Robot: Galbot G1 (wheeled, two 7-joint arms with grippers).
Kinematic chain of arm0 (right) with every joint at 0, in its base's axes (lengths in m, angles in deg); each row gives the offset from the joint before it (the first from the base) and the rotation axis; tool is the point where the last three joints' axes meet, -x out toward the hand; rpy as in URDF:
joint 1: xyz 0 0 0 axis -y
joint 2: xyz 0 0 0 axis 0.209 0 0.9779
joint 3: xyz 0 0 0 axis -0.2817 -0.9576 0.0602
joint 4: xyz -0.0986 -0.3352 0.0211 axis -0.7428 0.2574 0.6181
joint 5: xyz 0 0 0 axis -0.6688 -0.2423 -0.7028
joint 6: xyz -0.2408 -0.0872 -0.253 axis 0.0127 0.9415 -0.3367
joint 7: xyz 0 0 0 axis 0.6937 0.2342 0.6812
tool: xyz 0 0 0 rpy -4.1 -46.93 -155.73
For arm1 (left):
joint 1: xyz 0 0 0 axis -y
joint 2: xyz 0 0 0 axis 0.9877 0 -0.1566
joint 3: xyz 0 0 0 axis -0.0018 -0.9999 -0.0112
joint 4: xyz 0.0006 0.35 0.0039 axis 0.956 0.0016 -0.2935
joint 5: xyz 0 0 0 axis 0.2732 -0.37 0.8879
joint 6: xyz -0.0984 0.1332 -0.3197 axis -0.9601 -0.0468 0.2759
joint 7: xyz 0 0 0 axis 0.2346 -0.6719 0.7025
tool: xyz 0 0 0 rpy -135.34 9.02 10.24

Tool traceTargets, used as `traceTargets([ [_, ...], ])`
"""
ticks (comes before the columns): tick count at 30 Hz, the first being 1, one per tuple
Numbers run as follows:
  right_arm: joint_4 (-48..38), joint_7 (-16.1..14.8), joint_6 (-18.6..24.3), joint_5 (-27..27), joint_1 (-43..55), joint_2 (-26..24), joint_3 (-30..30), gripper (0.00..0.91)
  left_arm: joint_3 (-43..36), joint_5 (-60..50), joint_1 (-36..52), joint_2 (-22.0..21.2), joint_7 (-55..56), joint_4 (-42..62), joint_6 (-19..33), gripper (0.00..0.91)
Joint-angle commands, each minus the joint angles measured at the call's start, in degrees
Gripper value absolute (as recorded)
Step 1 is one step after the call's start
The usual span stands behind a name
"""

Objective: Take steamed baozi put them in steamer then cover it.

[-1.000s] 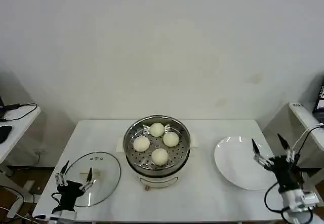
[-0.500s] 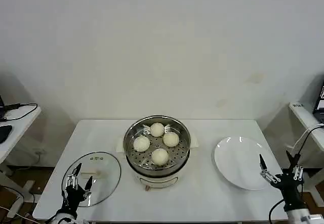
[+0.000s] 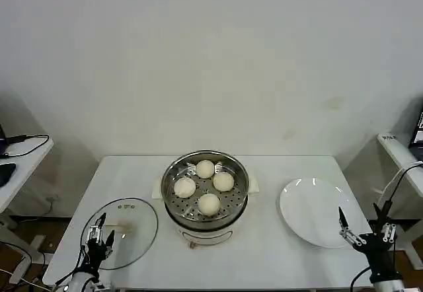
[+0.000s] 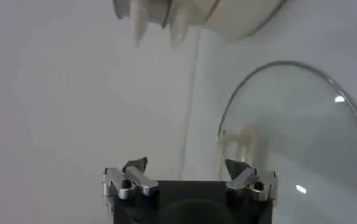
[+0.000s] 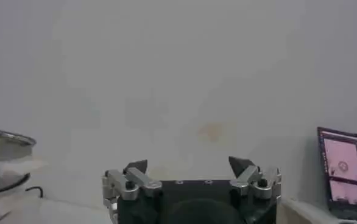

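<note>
The steamer (image 3: 206, 196) stood at the middle of the white table (image 3: 277, 252), uncovered, with four steamed baozi (image 3: 209, 203) resting on its perforated tray. The buns sat in a loose diamond: one at twelve o'clock of the tray, one at three, one at six and one at nine, none touching another. The cover (image 3: 125, 231) lay flat on the table at about eight o'clock from the pot, close beside it, its pale bar handle facing up. In the left wrist view the glass disc (image 4: 300, 140) showed close ahead of the camera, the beige handle blurred just past the finger bases.

The left gripper (image 3: 99, 236) hung low at the near edge of the table, over the cover's near-left rim, its jaws spread and holding nothing. The right gripper (image 3: 362, 224) waited at the table's near right corner, at about four o'clock from the pot, jaws likewise spread wide and empty. A flat white plate (image 3: 316, 211) lay bare at three o'clock from the steamer, just beside the right gripper's fingertips.
</note>
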Motion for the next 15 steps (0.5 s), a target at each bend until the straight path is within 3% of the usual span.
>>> traceTargets([
  [1, -0.11, -0.29, 0.48, -0.1, -0.72, 0.38, 0.24, 0.907, -0.19, -3.41, 3.56, 0.1, -0.27, 4.08, -0.18, 0.907],
  [15, -0.48, -0.29, 0.98, -0.39, -0.98, 0.87, 0.0, 0.907, -2.13, -4.04, 7.15, -0.2, -0.48, 5.31, -0.78, 0.907],
])
